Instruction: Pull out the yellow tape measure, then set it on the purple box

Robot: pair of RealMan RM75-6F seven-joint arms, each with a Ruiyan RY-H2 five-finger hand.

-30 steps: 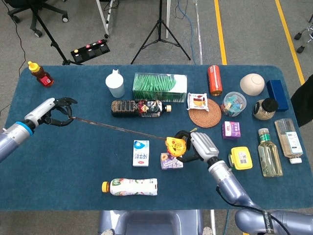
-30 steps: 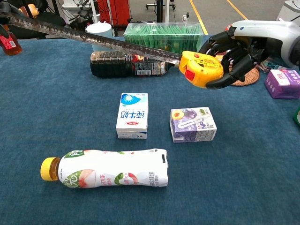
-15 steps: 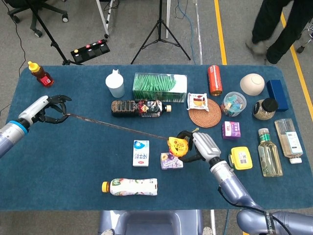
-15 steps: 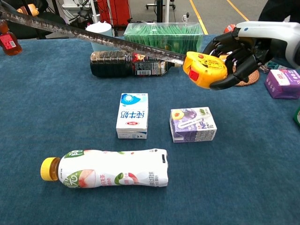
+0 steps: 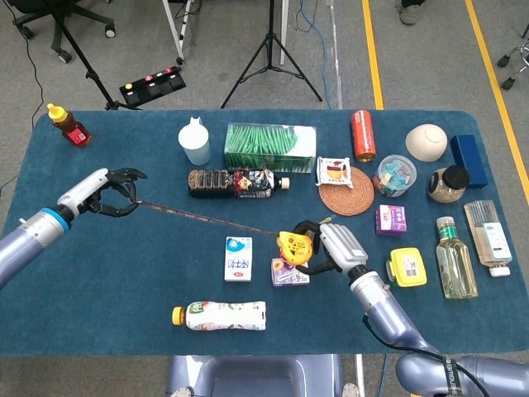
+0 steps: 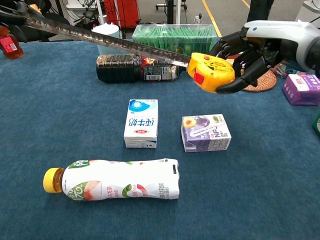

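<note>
My right hand (image 5: pixel 332 247) (image 6: pixel 246 51) grips the yellow tape measure (image 5: pixel 295 245) (image 6: pixel 210 73) and holds it in the air above a purple drink carton (image 5: pixel 289 273) (image 6: pixel 206 132). The dark blade (image 5: pixel 207 220) (image 6: pixel 110 42) is drawn out up and to the left, where my left hand (image 5: pixel 114 193) pinches its tip. In the chest view that hand is mostly cut off at the top left corner. A second small purple box (image 5: pixel 390 219) (image 6: pixel 301 89) lies to the right of the coaster.
Under the blade lie a white and blue milk carton (image 5: pixel 237 258) (image 6: pixel 141 122), a dark bottle on its side (image 5: pixel 238 182) and a green box (image 5: pixel 271 141). A peach drink bottle (image 5: pixel 220 315) (image 6: pixel 112 185) lies near the front edge. Jars, bottles and a yellow container (image 5: pixel 407 267) crowd the right.
My left hand has moved right, toward the case, after reaching further left half a second ago, so the drawn span is shorter. The right hand and case have shifted slightly left.
</note>
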